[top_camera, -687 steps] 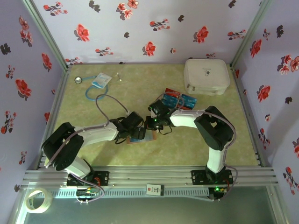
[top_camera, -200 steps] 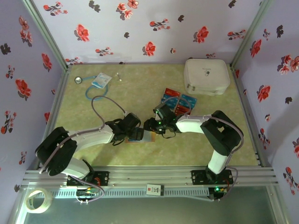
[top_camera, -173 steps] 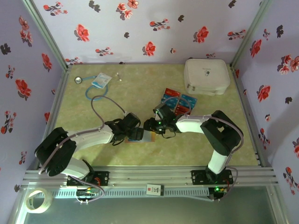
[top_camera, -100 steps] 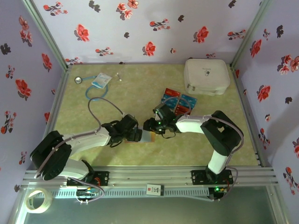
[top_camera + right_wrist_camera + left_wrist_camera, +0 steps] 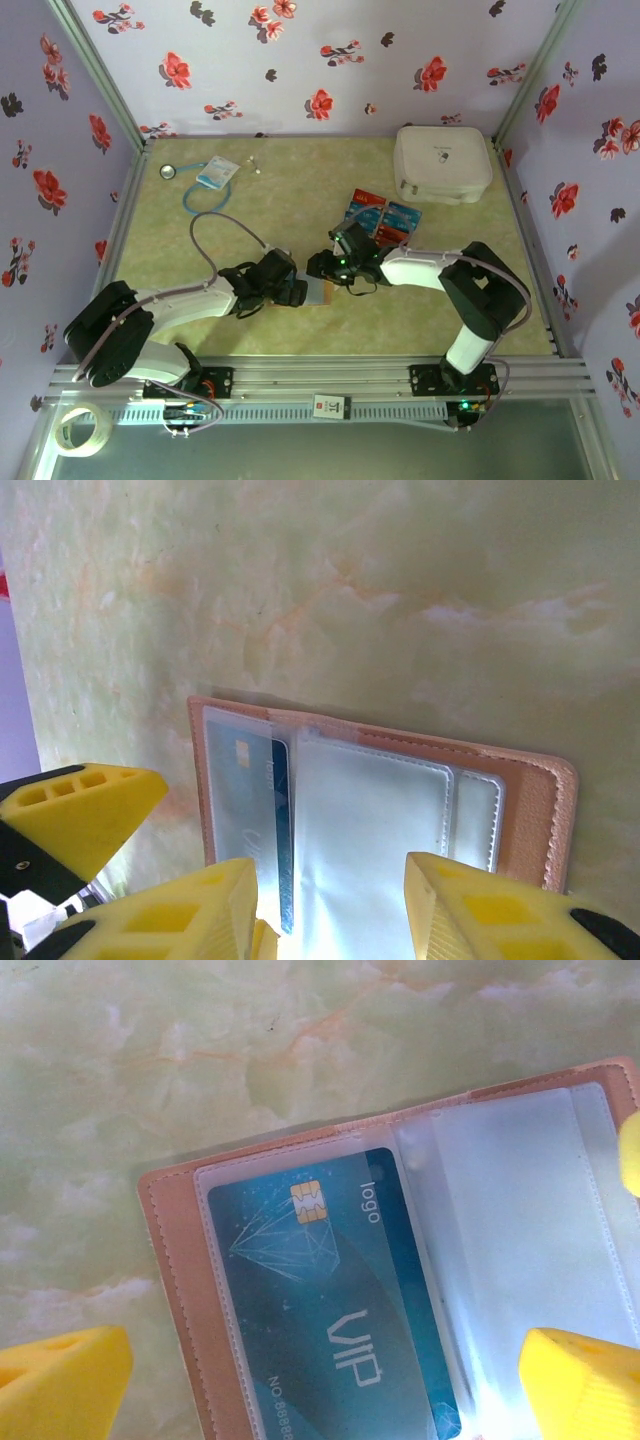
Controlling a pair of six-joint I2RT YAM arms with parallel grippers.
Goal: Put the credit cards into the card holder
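The tan-pink card holder (image 5: pixel 318 292) lies open on the table (image 5: pixel 300 180) near its front middle, a teal card (image 5: pixel 320 1330) showing through one clear pocket. The left gripper (image 5: pixel 290 291) and right gripper (image 5: pixel 321 268) hang over it, the left's jaws spread wide, the right's partly open, both holding nothing. Loose credit cards (image 5: pixel 383 217) sit just behind the right gripper, near the white case (image 5: pixel 443 164).

We see a pale green marbled tabletop (image 5: pixel 300 190) enclosed left, far and right by lavender walls (image 5: pixel 300 60) printed with red and dark flowers; aluminium rails (image 5: pixel 320 375) run along its near edge.
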